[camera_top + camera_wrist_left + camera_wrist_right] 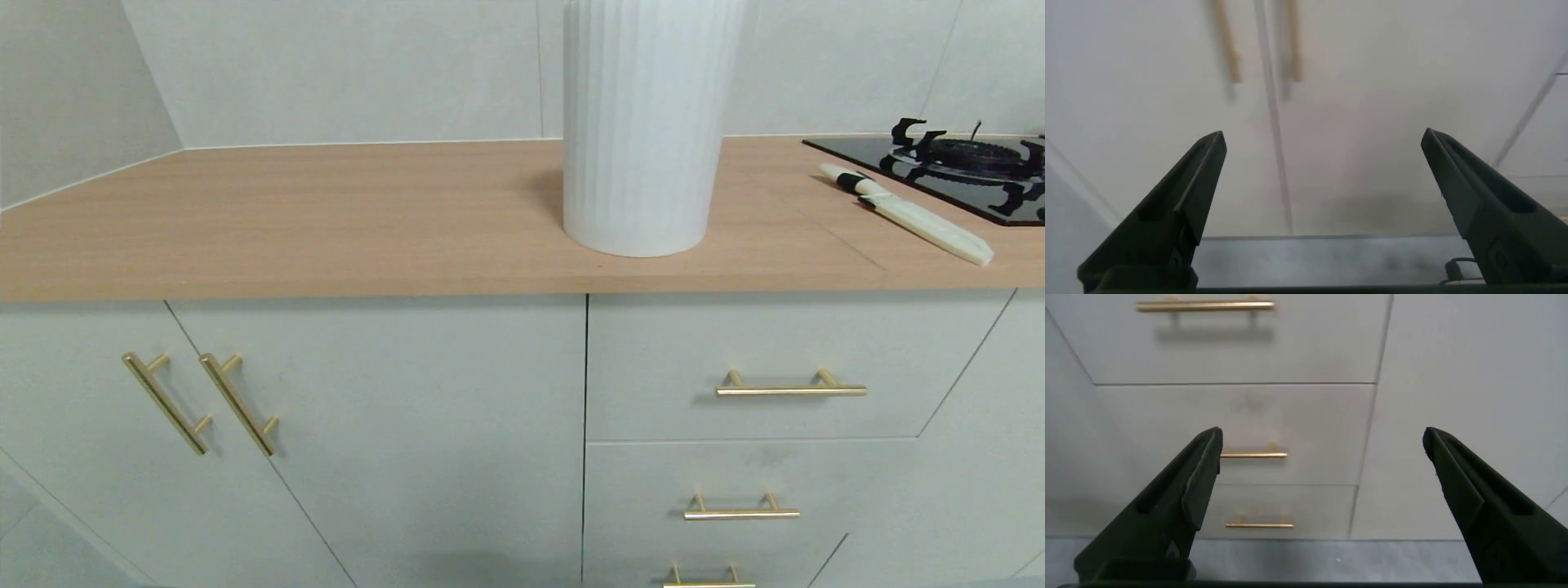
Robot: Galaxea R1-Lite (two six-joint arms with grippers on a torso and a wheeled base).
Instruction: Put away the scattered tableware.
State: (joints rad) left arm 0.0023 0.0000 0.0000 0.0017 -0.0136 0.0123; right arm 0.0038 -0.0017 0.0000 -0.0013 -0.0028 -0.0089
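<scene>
Down low, the left pincer (1323, 192) hangs released, its fingers wide apart. It faces the cupboard doors (1372, 122) with their two gold handles, below and left of the white ribbed canister (642, 122). The right pincer (1323, 486) is likewise released, fingers spread, facing the drawers (1233, 416) stacked below the canister. The canister stands upright on the tabletop (326, 220); its mouth is cut off, so its contents cannot be told. Right of the canister, well apart from it, a cream knife (906, 214) lies flat on the tabletop, just beside the black hob (939, 181).
</scene>
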